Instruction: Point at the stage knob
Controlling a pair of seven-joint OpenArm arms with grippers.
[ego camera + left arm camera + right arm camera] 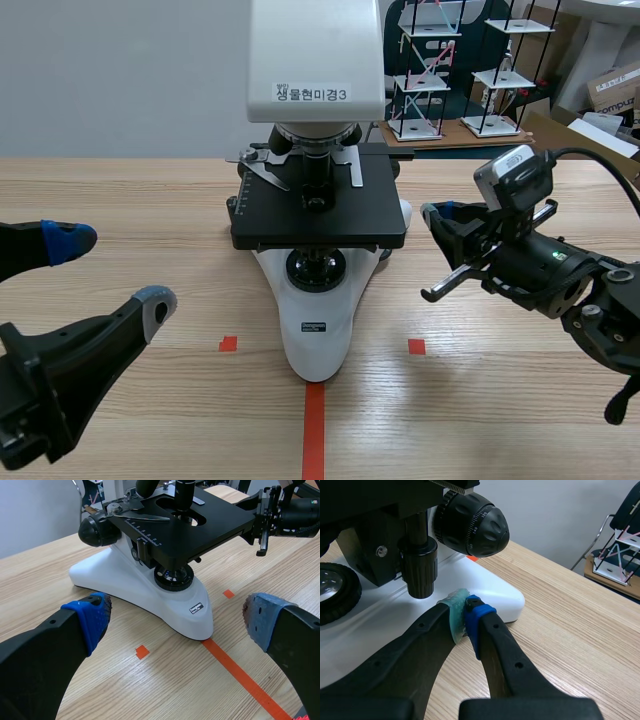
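A white microscope (313, 330) with a black stage (318, 212) stands mid-table. Its stage knob (419, 565) hangs as a black cylinder under the stage's right side, beside the big focus knob (471, 524). My right gripper (465, 614) is shut on nothing, its pads' tips just below and beside the stage knob; in the scene view my right gripper (432, 215) sits close to the stage's right corner. My left gripper (105, 272) is open, low at the left, well short of the microscope base (140, 587).
Orange-red tape marks (313, 425) lie in front of the microscope. Wire racks with white shelves (432, 70) and cardboard boxes (615, 88) stand behind the table at the back right.
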